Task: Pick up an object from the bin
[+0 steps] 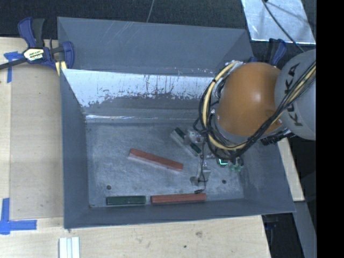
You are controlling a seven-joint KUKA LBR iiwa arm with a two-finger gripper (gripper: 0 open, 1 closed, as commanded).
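Where the arm reaches in over the bin's [75,144] wall at the view's right, its rounded orange cover [247,104] and the black and yellow cables [207,104] looped round it hide the bin's back right corner and much of the floor beneath. Below the cover the gripper [201,181] hangs as a thin dark stem over the floor, toward the front right corner. It is seen almost end-on and dark against the scuffed metal, so I cannot tell how its jaws stand, nor whether its tip touches the floor.

Nearest to it is a flat red-brown bar [177,198], lying along the foot of the front wall. The gripper's tip is just behind that bar's right end, and whether the two touch cannot be told. Just beside the bar's left end, in line with it along the same wall, lies a dark green bar [125,200] of like shape, partly in shadow. A slanted red-brown bar [156,159] lies near the middle of the floor, its right end nearer the front wall, apart from the gripper.

Behind the gripper, at the cover's edge, a pale grey piece [180,136] juts toward the middle of the bin; whether it belongs to the wrist or lies loose on the floor is unclear. A small green light [221,162] glows under the cover.
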